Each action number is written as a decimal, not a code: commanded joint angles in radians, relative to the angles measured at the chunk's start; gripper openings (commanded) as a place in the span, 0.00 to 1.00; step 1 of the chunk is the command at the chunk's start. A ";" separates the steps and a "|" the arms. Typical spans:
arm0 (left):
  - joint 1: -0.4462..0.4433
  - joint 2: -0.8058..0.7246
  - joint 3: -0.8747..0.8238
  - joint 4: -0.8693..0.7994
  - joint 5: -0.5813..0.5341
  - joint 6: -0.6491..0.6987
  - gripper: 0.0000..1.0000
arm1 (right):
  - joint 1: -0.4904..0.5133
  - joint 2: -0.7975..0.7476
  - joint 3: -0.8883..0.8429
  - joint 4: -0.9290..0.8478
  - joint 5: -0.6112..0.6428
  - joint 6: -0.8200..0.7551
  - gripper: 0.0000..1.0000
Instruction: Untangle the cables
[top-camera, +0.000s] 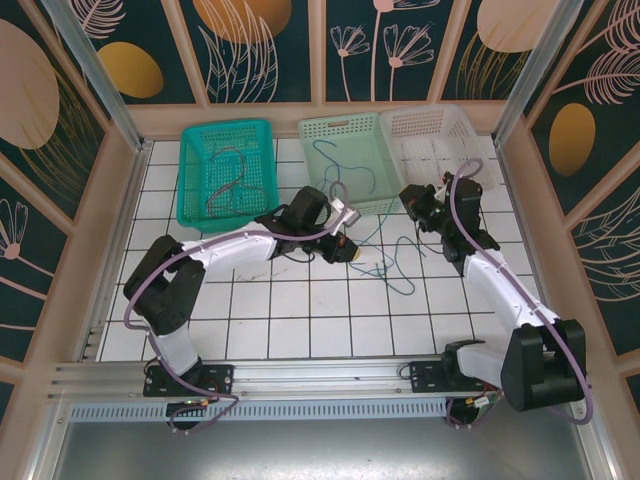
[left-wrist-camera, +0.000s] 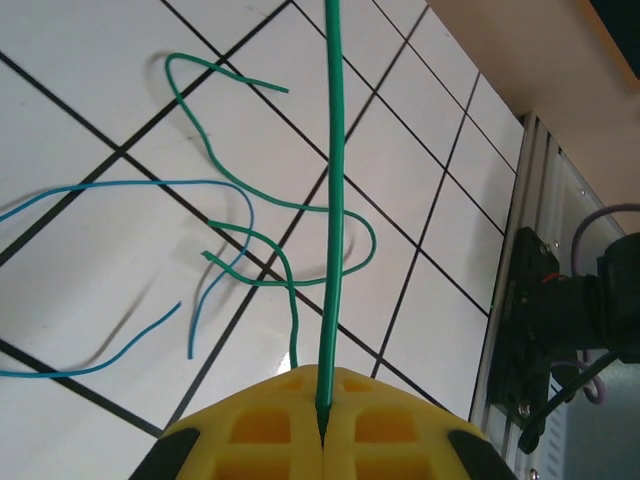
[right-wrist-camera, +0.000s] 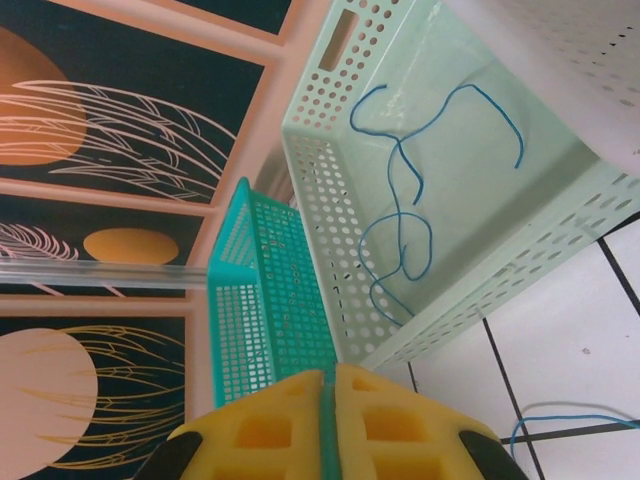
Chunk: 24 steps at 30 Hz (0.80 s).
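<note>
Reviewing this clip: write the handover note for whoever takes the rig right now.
Left gripper: shut on the green cable, taut above the tiles.
Right gripper: shut near the mint basket; whether it pinches anything is unclear.
Done: two blue cables in the mint basket, pink cable in the teal basket.
To do: green cable and another blue cable cross on the tiles; separate them.

Ahead of the left arm's yellow fingers (left-wrist-camera: 250, 432), a taut green cable (left-wrist-camera: 335, 150) and loops of blue cable (left-wrist-camera: 150, 182) cross the white tiled table (left-wrist-camera: 420, 150); rightward, bare tiles run to the aluminium edge rail (left-wrist-camera: 548, 190). Ahead of the right arm's yellow fingers (right-wrist-camera: 392, 425), a pale mint perforated plastic basket (right-wrist-camera: 330, 200) and a teal mesh basket (right-wrist-camera: 250, 320) stand; rightward, tiles lie open.
</note>
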 joint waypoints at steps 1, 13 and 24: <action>-0.016 0.028 0.051 -0.066 0.045 0.030 0.00 | 0.016 -0.018 0.053 0.088 -0.024 0.048 0.00; -0.020 0.039 0.087 -0.059 0.051 0.007 0.00 | 0.028 -0.021 0.084 0.060 -0.011 0.048 0.00; 0.004 -0.050 0.013 0.304 0.036 -0.311 0.00 | 0.027 -0.052 0.208 -0.206 0.055 -0.264 0.82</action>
